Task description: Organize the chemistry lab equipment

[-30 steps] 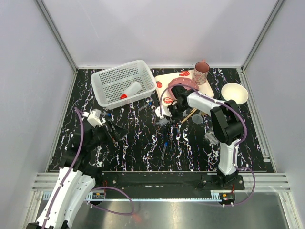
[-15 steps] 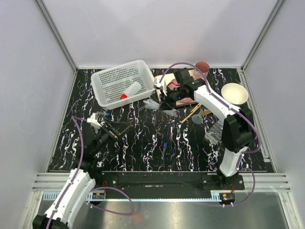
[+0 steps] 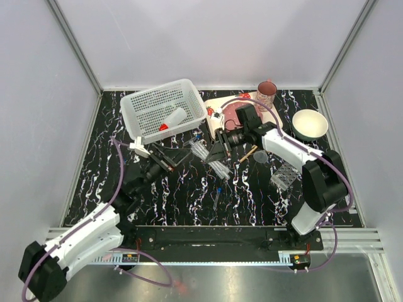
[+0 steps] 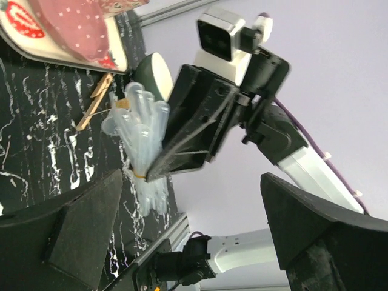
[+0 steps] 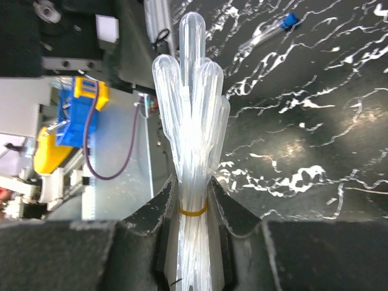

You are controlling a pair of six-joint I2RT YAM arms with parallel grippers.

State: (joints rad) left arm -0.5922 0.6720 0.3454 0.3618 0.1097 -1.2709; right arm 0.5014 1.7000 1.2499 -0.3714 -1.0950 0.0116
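The clear plastic tubes [image 5: 191, 109] are tied into one bundle by a single yellow elastic band [image 5: 193, 211]. The right gripper [image 5: 193, 189] has its jaws clamped on the bundle right at this band. The bundle seems to be lifted above the bench [image 3: 252, 201], between the white basket [image 3: 145, 100] and the strawberry-print tray [image 3: 217, 102]. Its rounded ends point toward the left gripper [image 3: 176, 158], whose jaws are spread wide apart and hold nothing.

I judge the bundle to be very light. Each tube looks thin-walled, stiff and smooth, so it is slippery, and too hard a squeeze could crack it. Only the band keeps the tubes together, so one tube could slide out along its length if the bundle tips. The band is therefore the best place to take hold, because there the tubes press on each other. If the other arm takes the bundle, the free part just beside the band looks safer than the loose, spreading tips.

Counted:
- Bundle: one. About five rounded ends show in the right wrist view, and more may be hidden behind.
- White squeeze bottle with red cap [image 3: 171, 119]: one, lying in the basket.
- Clear grid tube rack [image 3: 283, 175]: one, on the bench.
- Wooden-handled tool [image 3: 250, 153]: one.
- Tiny blue-capped vials [image 3: 218, 189]: I can make out two blue spots, but they are too small to be sure.
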